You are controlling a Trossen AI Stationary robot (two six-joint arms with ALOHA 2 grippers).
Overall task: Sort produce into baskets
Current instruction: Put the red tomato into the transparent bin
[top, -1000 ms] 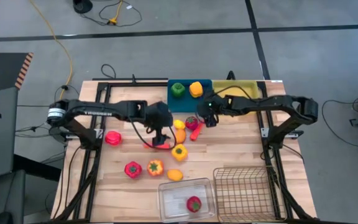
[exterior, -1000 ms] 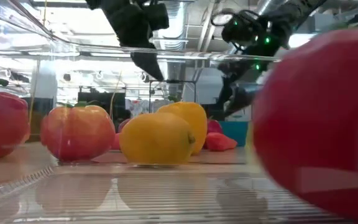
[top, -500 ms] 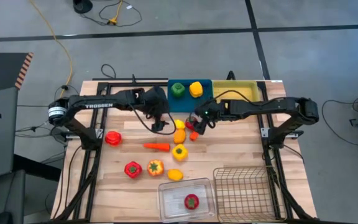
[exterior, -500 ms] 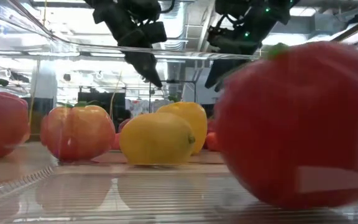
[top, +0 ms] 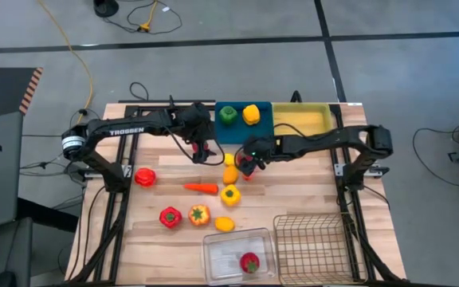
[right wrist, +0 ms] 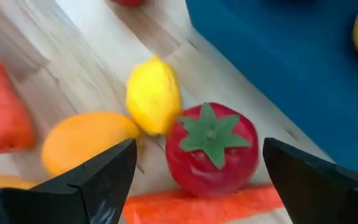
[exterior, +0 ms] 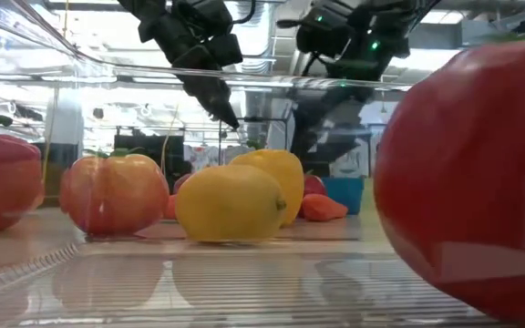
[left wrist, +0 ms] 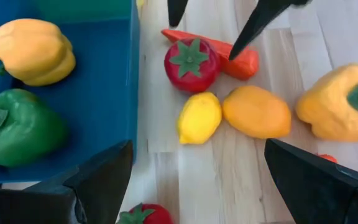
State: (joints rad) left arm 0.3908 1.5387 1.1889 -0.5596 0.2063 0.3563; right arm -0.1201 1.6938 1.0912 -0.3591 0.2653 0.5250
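My right gripper [top: 249,162] hangs open over the red tomato [right wrist: 211,148], which sits beside a lemon [right wrist: 153,94] near the blue tray [top: 231,132]. My left gripper [top: 201,151] is open too, seemingly holding nothing, just beside that tray

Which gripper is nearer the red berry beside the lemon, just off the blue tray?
The right gripper. It hangs open right above the red berry, which shows between its fingers. The left gripper, also open, is off to the berry's side, beyond the lemon.
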